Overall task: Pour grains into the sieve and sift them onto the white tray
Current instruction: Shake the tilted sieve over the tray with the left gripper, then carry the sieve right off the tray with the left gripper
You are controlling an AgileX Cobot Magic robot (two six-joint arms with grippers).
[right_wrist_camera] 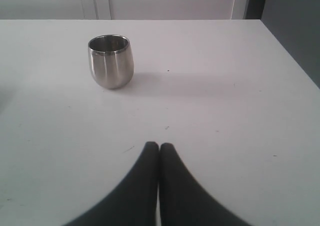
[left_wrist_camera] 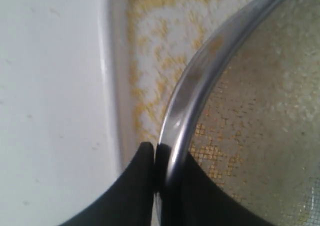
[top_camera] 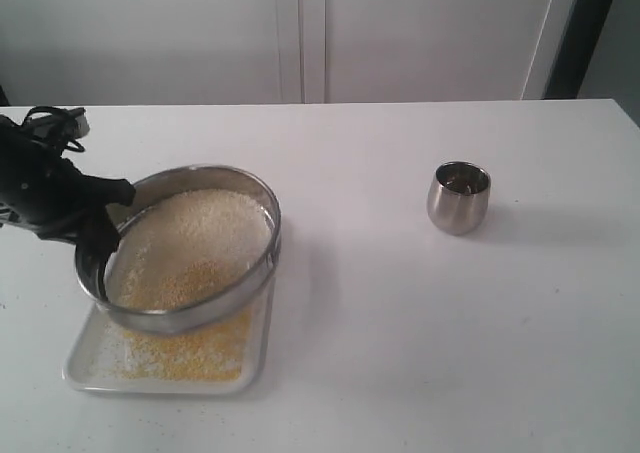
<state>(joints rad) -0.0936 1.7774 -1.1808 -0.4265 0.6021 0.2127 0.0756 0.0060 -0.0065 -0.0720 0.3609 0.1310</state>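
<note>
The sieve [top_camera: 190,318], a wide steel ring with a mesh bottom, is held tilted above the white tray [top_camera: 80,358]. Pale and yellow grains [top_camera: 190,243] lie in it. Fine golden grains [top_camera: 185,355] cover the tray under it. My left gripper [top_camera: 100,235] is shut on the sieve's rim at its left side. In the left wrist view the left gripper [left_wrist_camera: 162,151] pinches the steel rim [left_wrist_camera: 200,71], with the mesh [left_wrist_camera: 260,116] on one side and the tray [left_wrist_camera: 117,86] with yellow grains [left_wrist_camera: 165,61] below. My right gripper [right_wrist_camera: 159,147] is shut on nothing, above bare table.
A small rounded steel cup [top_camera: 459,197] stands upright on the white table [top_camera: 400,353] to the right of the tray, seen also as the cup [right_wrist_camera: 110,61] ahead of the right gripper. A white wall panel runs behind the table's far edge.
</note>
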